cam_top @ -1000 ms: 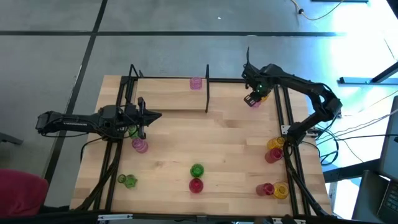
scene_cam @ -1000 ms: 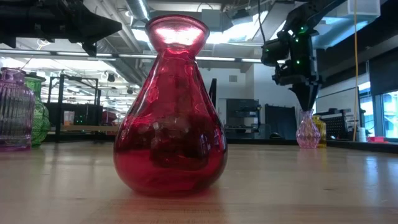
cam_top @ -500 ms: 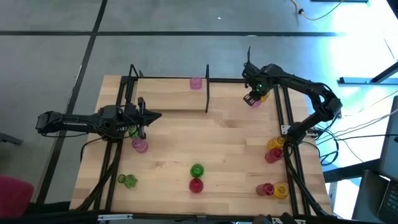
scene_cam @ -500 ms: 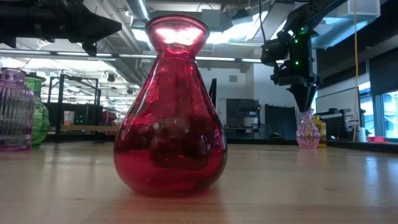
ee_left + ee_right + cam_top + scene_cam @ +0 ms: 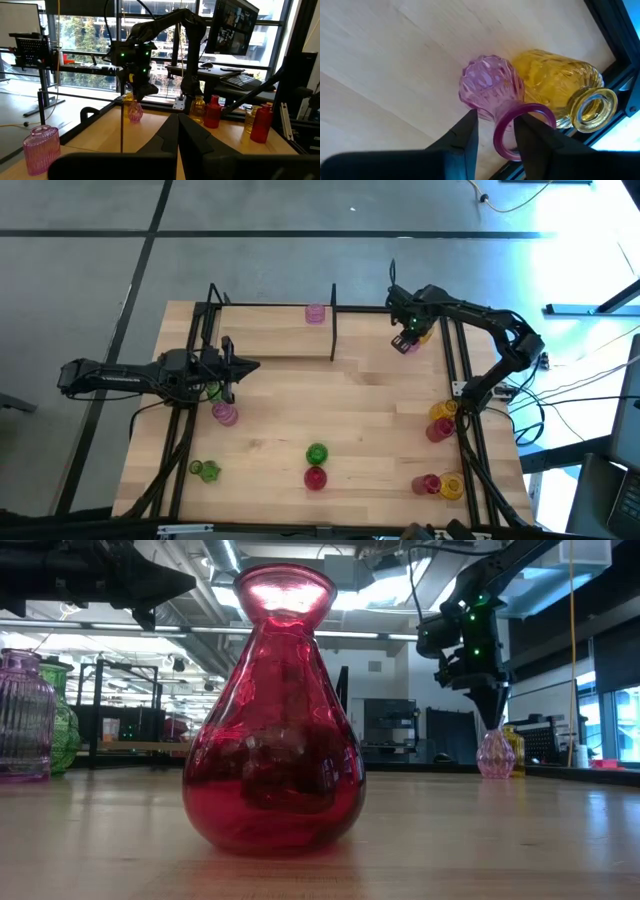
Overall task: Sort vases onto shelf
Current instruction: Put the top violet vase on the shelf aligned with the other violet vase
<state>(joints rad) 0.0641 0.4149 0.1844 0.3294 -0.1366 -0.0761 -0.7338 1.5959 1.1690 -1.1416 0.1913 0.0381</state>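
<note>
Pink vase (image 5: 490, 87) neck between right tool (image 5: 495, 131) fingers.
</note>
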